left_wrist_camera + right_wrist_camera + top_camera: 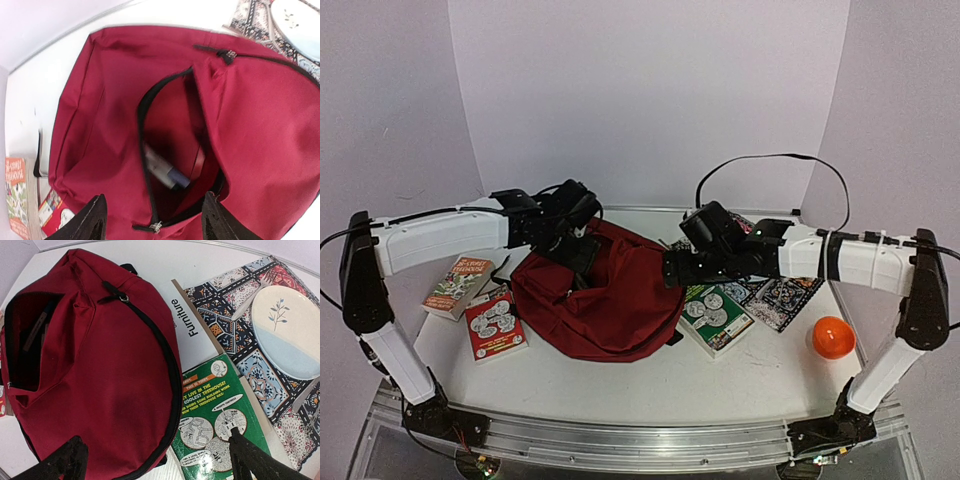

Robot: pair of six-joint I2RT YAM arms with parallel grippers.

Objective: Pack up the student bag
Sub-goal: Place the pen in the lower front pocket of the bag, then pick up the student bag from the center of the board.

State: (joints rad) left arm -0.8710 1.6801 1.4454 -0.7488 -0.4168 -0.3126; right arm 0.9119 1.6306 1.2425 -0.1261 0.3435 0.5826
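Note:
The student bag is a dark red backpack lying in the middle of the table. It also shows in the left wrist view and in the right wrist view. Its front pocket is unzipped and gapes open, with a white pen with a dark blue cap inside. My left gripper is open and empty above the bag's far left part, its jaws spread over the pocket's mouth. My right gripper is open and empty at the bag's right edge, straddling the bag and a green book.
A green treehouse book lies right of the bag, on a white "Furniture" book and beside a patterned placemat with a plate on it. A red book and another book lie to the left. An orange ball sits at the right.

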